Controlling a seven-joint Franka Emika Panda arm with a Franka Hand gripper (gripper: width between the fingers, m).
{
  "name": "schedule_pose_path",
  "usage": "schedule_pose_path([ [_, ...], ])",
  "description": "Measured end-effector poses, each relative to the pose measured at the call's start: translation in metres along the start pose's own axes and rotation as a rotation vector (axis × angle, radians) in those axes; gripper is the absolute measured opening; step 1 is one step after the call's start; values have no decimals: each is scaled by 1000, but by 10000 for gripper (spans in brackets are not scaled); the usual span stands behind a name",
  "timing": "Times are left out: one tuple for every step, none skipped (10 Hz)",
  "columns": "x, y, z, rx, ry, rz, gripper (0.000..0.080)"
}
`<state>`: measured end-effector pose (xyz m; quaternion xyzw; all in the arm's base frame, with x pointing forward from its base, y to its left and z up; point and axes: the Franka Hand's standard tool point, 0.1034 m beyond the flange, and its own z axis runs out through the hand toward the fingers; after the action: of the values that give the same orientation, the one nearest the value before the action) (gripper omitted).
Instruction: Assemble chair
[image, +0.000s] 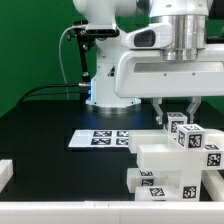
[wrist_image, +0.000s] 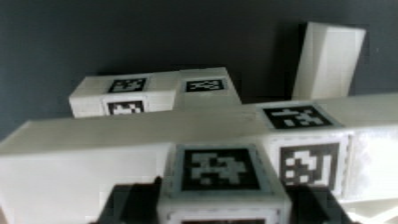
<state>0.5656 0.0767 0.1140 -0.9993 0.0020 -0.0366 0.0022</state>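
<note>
Gripper (image: 176, 108) down over the stacked chair parts (image: 175, 160) near the marker board (image: 100, 138), fingers (wrist_image: 134, 205) straddling a small tagged block (wrist_image: 222, 180). Looks like it's already clamped.

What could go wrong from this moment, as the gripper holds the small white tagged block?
1. The gripper straddles the small tagged block; an off-centre squeeze may twist it.
2. That block sits close against the long white slab, so a finger may catch the slab and shift it.
3. Nearby stacked white parts could be knocked.
</note>
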Motion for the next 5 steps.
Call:
schedule_pose_path([
  [2, 6, 0, 2, 8, 123, 281],
  [3, 7, 1, 2, 17, 246, 281],
  [3, 8, 0, 4, 18, 353, 281],
  [3, 9, 0, 6, 18, 458, 281],
  [4, 8, 0, 11, 19, 589, 281],
])
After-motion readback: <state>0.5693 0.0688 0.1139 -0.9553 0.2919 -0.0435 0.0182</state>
